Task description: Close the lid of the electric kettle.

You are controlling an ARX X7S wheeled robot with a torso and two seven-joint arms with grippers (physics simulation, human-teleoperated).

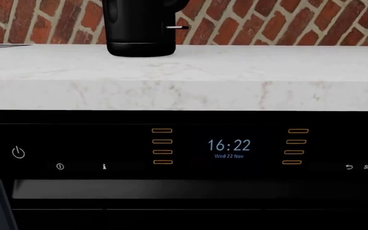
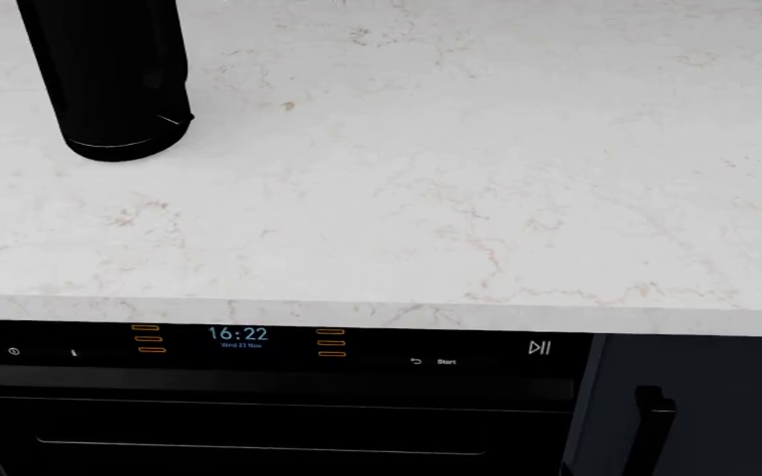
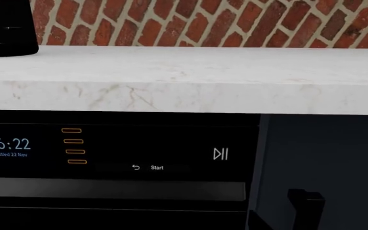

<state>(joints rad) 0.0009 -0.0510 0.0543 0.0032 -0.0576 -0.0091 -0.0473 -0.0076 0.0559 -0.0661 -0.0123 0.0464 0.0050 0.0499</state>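
Observation:
The electric kettle (image 2: 103, 74) is a glossy black cylinder standing at the back left of the white marble counter (image 2: 460, 178). Only its lower body and base show; its top and the lid are cut off by the frame edge. Its base and switch tab also show in the left wrist view (image 1: 140, 28), and a corner of its base shows in the right wrist view (image 3: 5, 26). Neither gripper appears in any view. Both wrist cameras sit above counter height, facing the oven front.
A black oven (image 2: 249, 397) with a lit display reading 16:22 (image 1: 229, 145) sits under the counter. A dark cabinet door with a black handle (image 2: 646, 426) is to its right. A red brick wall (image 3: 203, 24) backs the counter.

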